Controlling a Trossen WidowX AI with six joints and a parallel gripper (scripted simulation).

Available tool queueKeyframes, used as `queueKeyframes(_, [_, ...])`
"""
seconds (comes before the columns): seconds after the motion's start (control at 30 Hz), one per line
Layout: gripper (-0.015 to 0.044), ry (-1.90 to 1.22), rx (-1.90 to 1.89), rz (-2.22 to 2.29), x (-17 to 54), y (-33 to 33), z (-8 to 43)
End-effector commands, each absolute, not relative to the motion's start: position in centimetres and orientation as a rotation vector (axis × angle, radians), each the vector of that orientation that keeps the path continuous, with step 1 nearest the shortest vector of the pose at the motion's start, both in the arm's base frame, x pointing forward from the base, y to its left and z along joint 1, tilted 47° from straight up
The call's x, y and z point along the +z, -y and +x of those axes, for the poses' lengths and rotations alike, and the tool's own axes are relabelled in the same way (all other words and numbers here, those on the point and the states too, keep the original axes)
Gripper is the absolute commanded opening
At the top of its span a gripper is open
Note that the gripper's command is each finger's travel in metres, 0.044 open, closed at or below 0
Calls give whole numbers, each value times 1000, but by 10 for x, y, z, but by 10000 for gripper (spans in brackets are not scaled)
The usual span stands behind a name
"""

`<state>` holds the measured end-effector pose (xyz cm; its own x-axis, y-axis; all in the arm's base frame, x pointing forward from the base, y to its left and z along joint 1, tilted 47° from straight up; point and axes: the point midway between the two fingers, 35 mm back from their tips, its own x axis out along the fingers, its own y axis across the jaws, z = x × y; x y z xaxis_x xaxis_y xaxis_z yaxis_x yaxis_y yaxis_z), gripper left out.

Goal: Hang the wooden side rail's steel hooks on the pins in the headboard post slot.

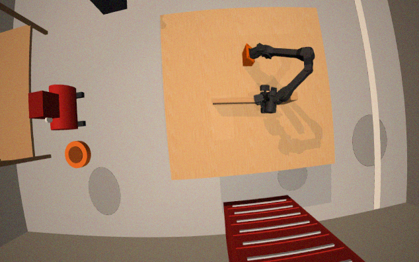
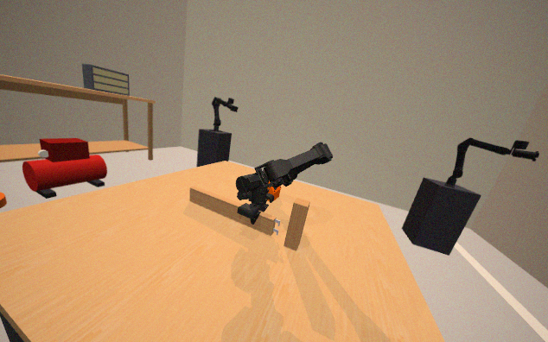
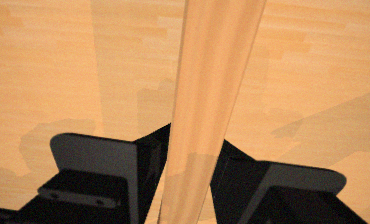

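The wooden side rail (image 1: 231, 100) (image 2: 218, 203) (image 3: 208, 75) is a long narrow board standing on edge. My gripper (image 2: 253, 216) (image 3: 189, 128) is shut on it, nearer its hook end, with one finger on each side. Two small steel hooks (image 2: 277, 223) stick out from the rail's end toward the post, in open air short of it. The hook end looks raised, with its shadow set apart; whether the far end touches the table is unclear. The headboard post (image 2: 296, 224) stands upright just beyond the hooks. Its slot and pins are hidden.
The table (image 1: 191, 142) (image 2: 143, 276) carries an orange block (image 1: 248, 57) (image 2: 275, 193) at my arm's base. The arm bends over the post side in the top view. A red tool chest (image 1: 274, 231) and red compressor (image 1: 63, 107) (image 2: 66, 173) stand off the table.
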<state>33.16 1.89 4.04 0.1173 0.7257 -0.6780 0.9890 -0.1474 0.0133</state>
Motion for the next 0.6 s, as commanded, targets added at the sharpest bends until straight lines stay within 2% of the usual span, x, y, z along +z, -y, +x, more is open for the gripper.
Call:
queueKeyframes(0.0, [0, -1640, -751, 1944, 43, -13, 332])
queueKeyframes(0.57, [0, -1640, -751, 1943, 45, -11, 332])
